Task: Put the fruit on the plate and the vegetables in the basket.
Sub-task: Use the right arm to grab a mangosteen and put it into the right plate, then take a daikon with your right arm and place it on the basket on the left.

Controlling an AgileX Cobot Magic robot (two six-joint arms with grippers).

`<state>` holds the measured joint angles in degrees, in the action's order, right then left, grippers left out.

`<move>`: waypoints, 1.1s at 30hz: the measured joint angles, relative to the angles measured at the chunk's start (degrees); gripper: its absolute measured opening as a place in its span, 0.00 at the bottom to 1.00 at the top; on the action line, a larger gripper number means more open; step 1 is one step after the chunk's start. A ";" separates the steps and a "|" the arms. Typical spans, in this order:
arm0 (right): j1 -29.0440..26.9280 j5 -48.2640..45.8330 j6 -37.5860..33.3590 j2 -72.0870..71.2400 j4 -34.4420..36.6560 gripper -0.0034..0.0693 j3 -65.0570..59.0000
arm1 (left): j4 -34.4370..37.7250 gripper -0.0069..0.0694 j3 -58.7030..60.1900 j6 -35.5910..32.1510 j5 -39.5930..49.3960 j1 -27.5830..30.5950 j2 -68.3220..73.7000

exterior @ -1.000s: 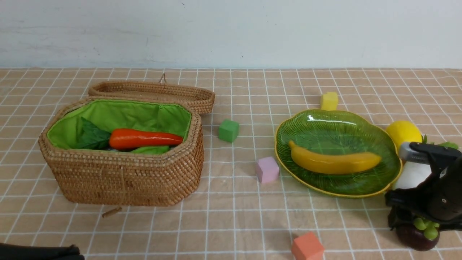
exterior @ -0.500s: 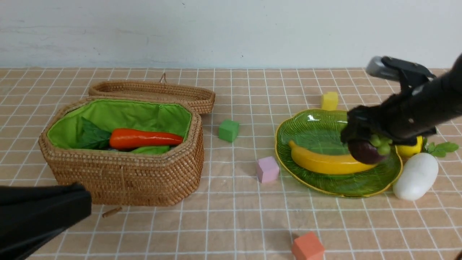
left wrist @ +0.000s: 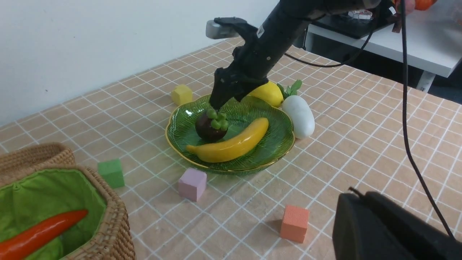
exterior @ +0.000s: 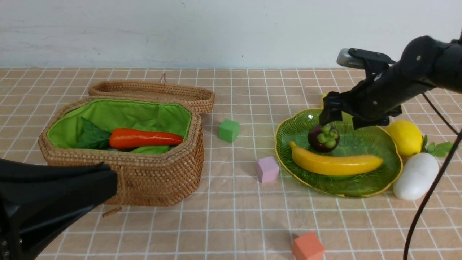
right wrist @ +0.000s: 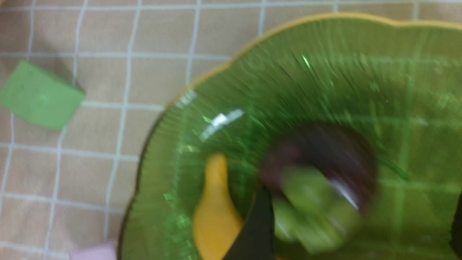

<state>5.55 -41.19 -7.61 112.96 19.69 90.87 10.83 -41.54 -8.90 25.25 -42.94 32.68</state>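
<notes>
The right claw [exterior: 342,117] is held spread wide just above the round, dark purple toy mangosteen with a green cap [exterior: 323,138]. The mangosteen is ungripped and lies on the leaf-shaped translucent green glass plate [exterior: 364,142], just beside the long yellow toy banana [exterior: 335,163]. The left claw [exterior: 108,178] is closed, with nothing seen in it, near the brown woven wicker basket [exterior: 155,180].

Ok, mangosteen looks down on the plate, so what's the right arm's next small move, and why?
Probably lift the right gripper straight up, clear of the mangosteen. Its jaws look open and the fruit rests on the plate beside the banana, so it seems released. The lemon, off the plate beside its rim, would likely come next.
</notes>
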 joint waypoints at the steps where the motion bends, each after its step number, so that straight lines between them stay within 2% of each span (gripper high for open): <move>1: -1.00 -2.70 1.53 -1.11 -1.53 0.93 0.00 | 0.00 0.09 0.00 0.00 0.00 0.00 0.00; 5: -7.05 -12.12 9.51 -4.51 -8.88 0.81 -0.46 | 0.06 0.09 0.00 0.00 -0.02 0.00 0.00; 7: -9.88 -13.88 12.37 -5.01 -10.94 0.78 -1.63 | 0.11 0.10 0.00 0.00 -0.02 0.00 0.00; 12: -15.86 -10.20 16.20 -4.08 -8.81 0.81 -8.26 | 0.13 0.10 0.00 0.00 -0.07 0.00 0.00; 16: -17.43 -4.93 16.99 -2.56 -4.47 0.88 -9.68 | 0.18 0.11 0.00 0.00 -0.07 0.00 0.00; 23: -17.87 0.42 18.19 2.44 -2.60 0.90 -9.68 | 1.08 0.11 0.00 0.00 0.23 0.00 0.00; 26: -17.93 0.79 18.32 3.92 -2.48 0.86 -9.51 | 1.77 0.12 0.00 0.00 0.33 0.00 0.00; 31: -18.32 -0.47 15.20 4.26 -2.57 0.71 -9.05 | 1.97 0.12 0.00 0.00 0.36 0.00 0.00; 33: -18.32 -2.10 13.68 4.26 -3.48 0.72 -8.43 | 1.97 0.12 0.00 0.00 0.54 0.00 0.00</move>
<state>-12.77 -43.30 6.07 117.22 16.21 82.44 12.80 -41.54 -8.90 25.79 -42.94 32.68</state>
